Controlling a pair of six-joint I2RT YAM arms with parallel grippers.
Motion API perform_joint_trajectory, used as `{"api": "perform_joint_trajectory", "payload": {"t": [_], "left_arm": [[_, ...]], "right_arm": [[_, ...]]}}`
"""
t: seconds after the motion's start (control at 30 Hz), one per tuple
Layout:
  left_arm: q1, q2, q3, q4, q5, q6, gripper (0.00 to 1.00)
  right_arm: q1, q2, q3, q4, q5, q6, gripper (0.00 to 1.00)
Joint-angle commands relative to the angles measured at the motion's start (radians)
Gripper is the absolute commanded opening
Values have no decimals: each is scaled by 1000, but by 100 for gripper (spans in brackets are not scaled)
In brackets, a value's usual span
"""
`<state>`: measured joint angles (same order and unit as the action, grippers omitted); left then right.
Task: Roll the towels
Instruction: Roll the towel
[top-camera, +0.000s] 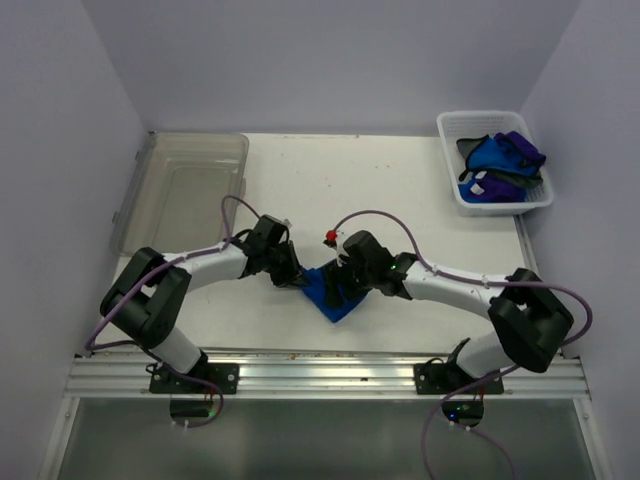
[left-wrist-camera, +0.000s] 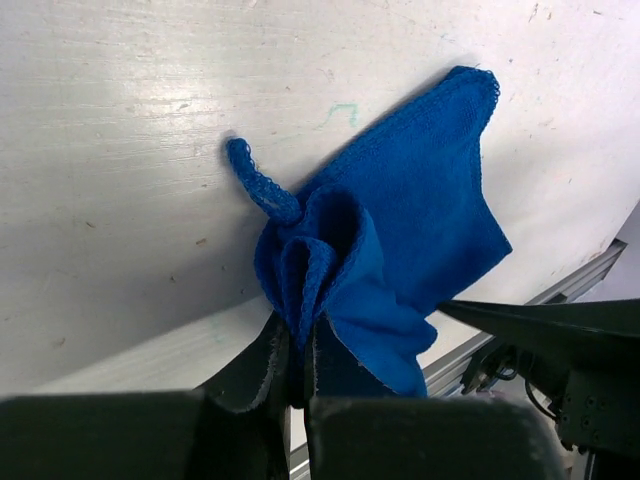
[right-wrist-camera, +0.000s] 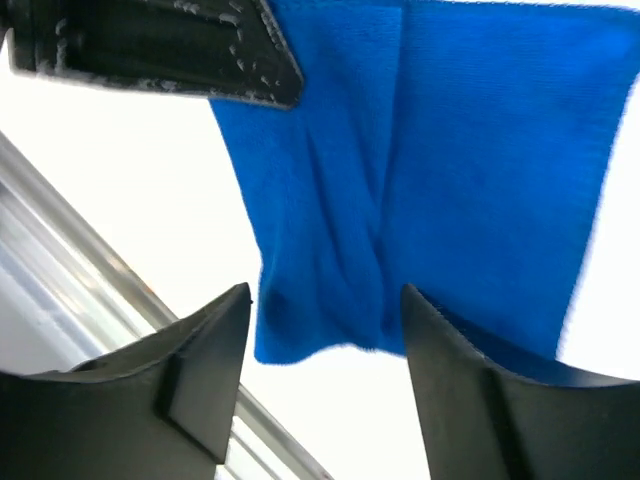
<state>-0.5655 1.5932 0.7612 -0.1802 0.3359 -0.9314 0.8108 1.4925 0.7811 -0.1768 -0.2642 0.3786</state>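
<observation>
light: bright, even | glare: table (right-wrist-camera: 150, 170) washed white, right wrist | blur: towel (right-wrist-camera: 450, 150) edge | shadows: soft

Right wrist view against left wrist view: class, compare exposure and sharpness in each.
Right wrist view: the white table is blown out to featureless white, the bright blue terry towel smears at its right edge. Left wrist view: the towel's weave is crisp; the table shows soft sheen and shadow.
</observation>
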Motion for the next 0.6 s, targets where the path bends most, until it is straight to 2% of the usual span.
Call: {"api": "perform_joint_trajectory", "payload": {"t": [0.0,0.13,0.23,0.37,0.57], "left_arm": [[-1,8,55,-62,-1,17,0],[-2,7,92,-122,-12,23,0],[-1,2,102,-140,-17,23,0],[-2,8,113,-154,-21,22,0],[-1,13,112,-159,-34,16,0]], "right_arm": [[80,-90,64,-120,252,-95,66],[212,-97,110,-164,490,-148,69],[287,-63,132,-153,613,-171,69],[346,14,155,-132,687,-191,69],[398,87,176,-81,706,-202,66]]}}
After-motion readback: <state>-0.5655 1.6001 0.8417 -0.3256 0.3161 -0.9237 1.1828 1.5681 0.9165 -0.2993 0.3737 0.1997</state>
